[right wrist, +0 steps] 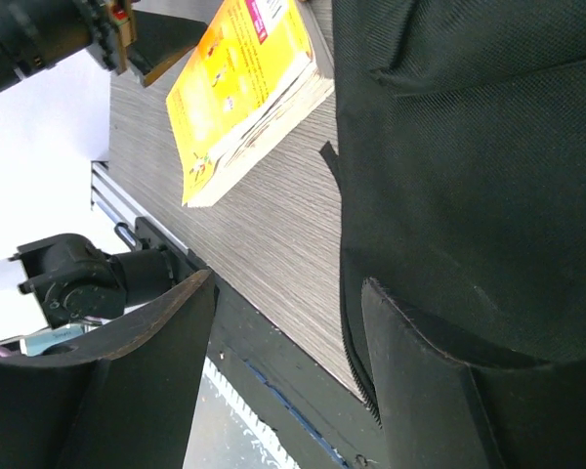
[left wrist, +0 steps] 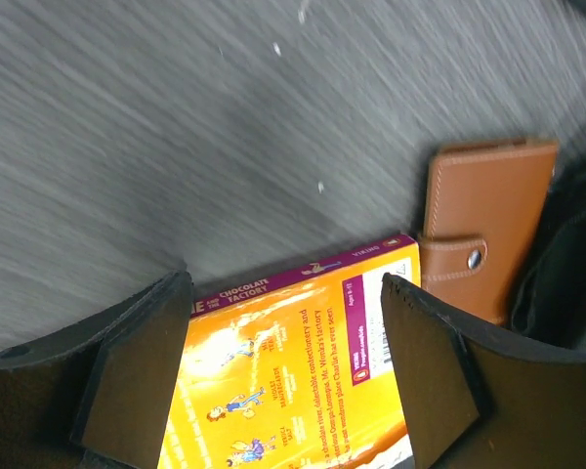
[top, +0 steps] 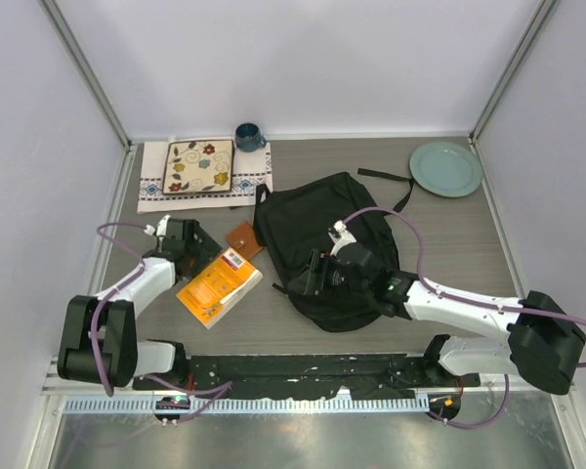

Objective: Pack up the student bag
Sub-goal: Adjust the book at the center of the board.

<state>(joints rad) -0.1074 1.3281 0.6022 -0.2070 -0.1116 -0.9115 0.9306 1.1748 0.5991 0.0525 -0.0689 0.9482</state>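
left fingers [left wrist: 137, 381] and right fingers [right wrist: 146, 381] apart

Top view: bright, even and diffuse, lit from overhead. Soft, short shadows only, under the arms [top: 146, 278] and along the bag [top: 313, 225] edge. Bag near-solid black, folds barely readable. Dull sheen on the metal strip [top: 303, 440] at the near edge.

Left wrist view: table [left wrist: 176, 127] grain smeared into streaks, blurred throughout. Book [left wrist: 293, 391] cover strongly lit, print soft but partly legible. Wallet [left wrist: 483, 215] fairly crisp. Fingers [left wrist: 137, 381] dark, underexposed.

Right wrist view: sharp on bag weave and table grain. Wall [right wrist: 39, 147] at left blown out to plain white. Foreground fingers dark, slightly soft, little surface detail.
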